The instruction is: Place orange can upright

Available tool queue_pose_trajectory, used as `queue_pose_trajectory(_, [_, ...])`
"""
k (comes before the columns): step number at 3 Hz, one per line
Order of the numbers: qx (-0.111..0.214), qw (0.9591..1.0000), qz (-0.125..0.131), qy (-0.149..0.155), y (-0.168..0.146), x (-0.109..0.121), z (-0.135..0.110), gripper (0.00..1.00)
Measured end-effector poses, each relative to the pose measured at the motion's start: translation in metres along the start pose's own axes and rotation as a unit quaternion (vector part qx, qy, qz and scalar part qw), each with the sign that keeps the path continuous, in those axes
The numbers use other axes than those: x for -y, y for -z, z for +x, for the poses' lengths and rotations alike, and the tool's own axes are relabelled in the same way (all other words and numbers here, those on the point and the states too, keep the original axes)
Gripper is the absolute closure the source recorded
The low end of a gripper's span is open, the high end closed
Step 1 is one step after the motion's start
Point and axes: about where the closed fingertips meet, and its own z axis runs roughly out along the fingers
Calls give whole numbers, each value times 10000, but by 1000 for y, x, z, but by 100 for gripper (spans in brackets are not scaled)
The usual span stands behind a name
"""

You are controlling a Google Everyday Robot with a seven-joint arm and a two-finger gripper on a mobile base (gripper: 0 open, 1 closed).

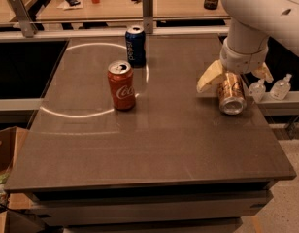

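The orange can [230, 92] lies on its side near the right edge of the dark table [154, 144], its silver end facing the camera. My gripper [235, 74] hangs from the white arm directly over the can's far end. Its two pale yellow fingers [210, 76] are spread open, one on each side of the can. The can rests on the table, not lifted.
A red Coca-Cola can [121, 85] stands upright at centre-left and a blue Pepsi can [135, 45] stands behind it. Two small clear bottles [280, 86] sit on a ledge just right of the table. A cardboard box [4, 154] is at the lower left.
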Motion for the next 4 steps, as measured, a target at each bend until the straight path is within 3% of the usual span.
queue_pose_trajectory(3, [-174,9995,178,-210,-14,6,-17,0])
queue_pose_trajectory(4, [-228,9990,228,-302,-18,13,-19,17])
